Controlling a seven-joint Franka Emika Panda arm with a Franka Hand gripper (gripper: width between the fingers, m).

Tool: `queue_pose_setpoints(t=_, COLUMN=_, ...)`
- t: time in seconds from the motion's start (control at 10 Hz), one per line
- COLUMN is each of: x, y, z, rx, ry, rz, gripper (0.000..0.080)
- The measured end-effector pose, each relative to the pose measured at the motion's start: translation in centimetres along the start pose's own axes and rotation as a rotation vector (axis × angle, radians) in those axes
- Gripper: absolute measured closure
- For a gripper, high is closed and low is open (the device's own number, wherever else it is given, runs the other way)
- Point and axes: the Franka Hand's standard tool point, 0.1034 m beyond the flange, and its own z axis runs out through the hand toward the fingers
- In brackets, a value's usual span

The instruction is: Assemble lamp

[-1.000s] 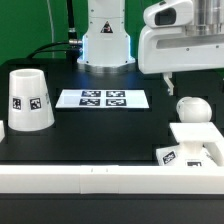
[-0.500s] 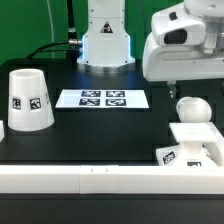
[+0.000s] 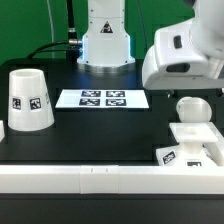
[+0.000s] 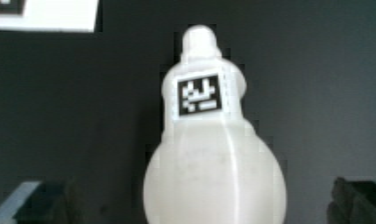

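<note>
Beneath your end effector (image 4: 199,203), fingers (image 4: 39,200) spread wide, the bulb (image 4: 206,130) sits centred between them, long axis square to their closing line

Pretty much everything here is white on black. The lamp shade (image 3: 30,100) is plain white with two black-and-white square tags (image 3: 29,101) on its side. The bulb (image 3: 190,108) is white too, and the wrist view shows a black-and-white patterned tag (image 4: 203,94) on its narrow end. The base (image 3: 197,140) is white, again with a black-and-white tag (image 3: 168,155) on it. The marker board (image 3: 102,99) is white, printed with four black-and-white tags. The table (image 3: 100,135) is black and its front rail (image 3: 90,180) is white. The robot arm (image 3: 185,55) is white, against a green backdrop (image 3: 30,25). The claw (image 4: 190,200) has dark, near-black fingers (image 4: 28,198).
</note>
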Motion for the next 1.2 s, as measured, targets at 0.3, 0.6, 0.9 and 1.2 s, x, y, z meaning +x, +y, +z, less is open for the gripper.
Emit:
queue_pose_setpoints(t=0.3, x=-0.1, y=-0.5, z=2.2, rx=-0.020, ry=-0.147, rz=-0.010, gripper=0.0101)
queue_pose_setpoints(t=0.6, x=0.8, y=-0.5, z=3.4, rx=-0.023, ry=-0.191, rz=-0.010, gripper=0.0101)
queue_pose_setpoints(t=0.9, x=1.4, y=-0.5, z=4.7, rx=-0.022, ry=-0.177, rz=-0.009, gripper=0.0101)
queue_pose_setpoints(t=1.2, x=1.7, y=-0.3, z=5.5, rx=-0.020, ry=-0.172, rz=-0.004, gripper=0.0101)
